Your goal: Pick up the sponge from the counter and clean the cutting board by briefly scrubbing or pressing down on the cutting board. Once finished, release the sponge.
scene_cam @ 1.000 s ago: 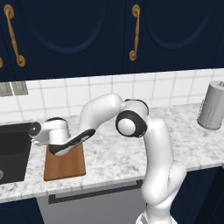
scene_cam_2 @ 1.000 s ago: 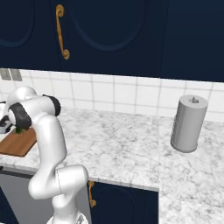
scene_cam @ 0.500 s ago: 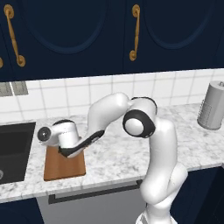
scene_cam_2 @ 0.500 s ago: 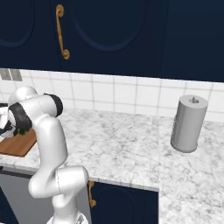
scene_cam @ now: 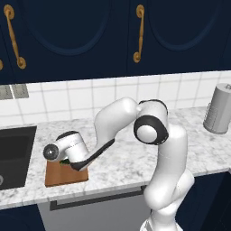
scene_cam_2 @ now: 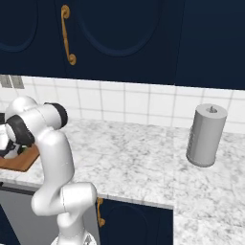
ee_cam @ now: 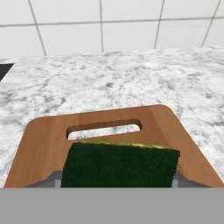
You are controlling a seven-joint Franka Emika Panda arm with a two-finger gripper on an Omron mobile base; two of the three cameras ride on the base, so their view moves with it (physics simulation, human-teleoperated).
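Observation:
The dark green sponge (ee_cam: 120, 163), with a yellow-green strip along its far edge, sits between the fingers of my gripper (ee_cam: 114, 182), which is shut on it. It lies low over the brown wooden cutting board (ee_cam: 43, 140), just short of the slot handle (ee_cam: 105, 127); I cannot tell whether it touches the wood. The fingers show on either side of the sponge. From the left base view the hand bends down over the cutting board (scene_cam: 54, 178) on the speckled counter (scene_cam: 131, 162), with a sliver of green sponge (scene_cam: 66, 160) under it. The cutting board (scene_cam_2: 21, 161) also peeks out behind the arm.
A black sink basin (scene_cam: 13, 153) lies just left of the board. A grey cylindrical canister (scene_cam: 219, 108) stands far right on the counter, also seen as the canister (scene_cam_2: 206, 135). White tiled wall (ee_cam: 109, 26) rises behind; dark blue cabinets hang above.
The hand with the sponge has slid along the board toward the counter's front edge and dropped a little lower. The sponge stays held.

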